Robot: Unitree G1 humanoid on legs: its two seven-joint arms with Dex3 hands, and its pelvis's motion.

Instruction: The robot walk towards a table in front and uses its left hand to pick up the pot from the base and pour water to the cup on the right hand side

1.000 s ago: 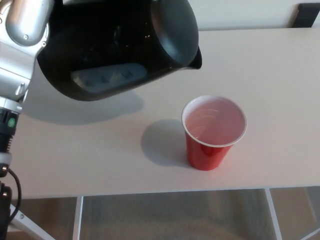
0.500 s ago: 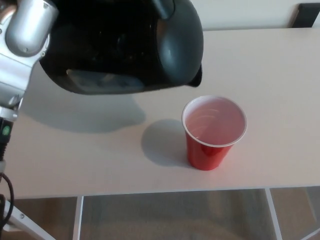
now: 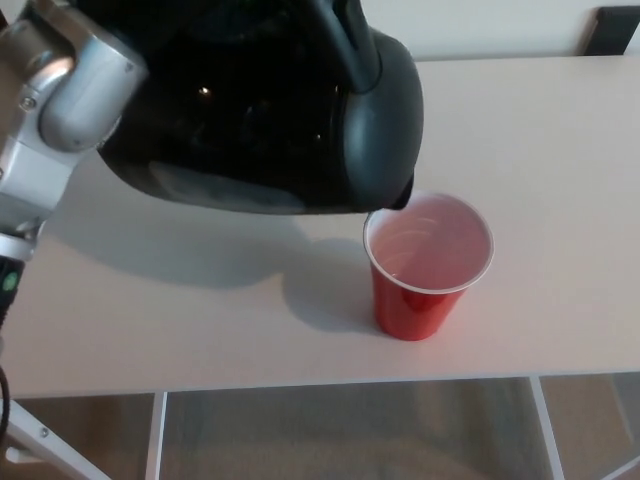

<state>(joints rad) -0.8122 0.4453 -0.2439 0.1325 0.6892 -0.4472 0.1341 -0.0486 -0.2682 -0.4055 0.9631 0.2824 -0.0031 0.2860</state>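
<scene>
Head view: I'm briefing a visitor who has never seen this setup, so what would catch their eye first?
The big black pot fills the upper left, held tilted in the air with its spout just at the left rim of the red cup. The cup stands upright near the front edge of the pale table, white inside. At far left, the robot's silver left arm reaches in behind the pot.

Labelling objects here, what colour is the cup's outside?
Red, with a white rim and pale inside; the cup shows in the head view.
</scene>
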